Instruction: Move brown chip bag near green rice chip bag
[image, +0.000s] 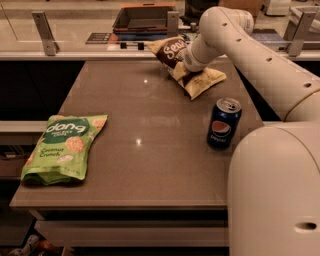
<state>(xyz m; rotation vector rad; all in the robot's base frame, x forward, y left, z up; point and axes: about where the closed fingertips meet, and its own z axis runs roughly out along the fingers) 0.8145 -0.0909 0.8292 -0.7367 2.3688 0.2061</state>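
— How many bags are on the desk (150, 105)?

— Two. One brown bag (171, 52) and one green bag (65, 147).

— Where is the brown one?

— At the far edge, right of the middle. Its dark end, with white script on it, tilts up towards the left. Its cream end lies flat on the desk, pointing right.

— And the green one?

— It lies flat at the near left corner with its "dang" lettering facing up. Its left side reaches the desk's edge. The two bags are well apart, almost at opposite corners.

— Where is your tool?

— My one tool (189, 71) is right at the brown bag, over its middle. My arm (250, 50) comes in from the right and bends down onto the bag.

— Is the tool open, closed, or gripping the bag?

— I cannot tell. My wrist and the crinkled bag hide most of it.

— Anything else on the desk?

— One can (223, 123), blue, standing upright on the right side. It is nearer to me than the brown bag, close to the cream end but not touching it. It is far from the green bag.

— And beyond the desk?

— One dark tray (142, 17) on the counter behind it.
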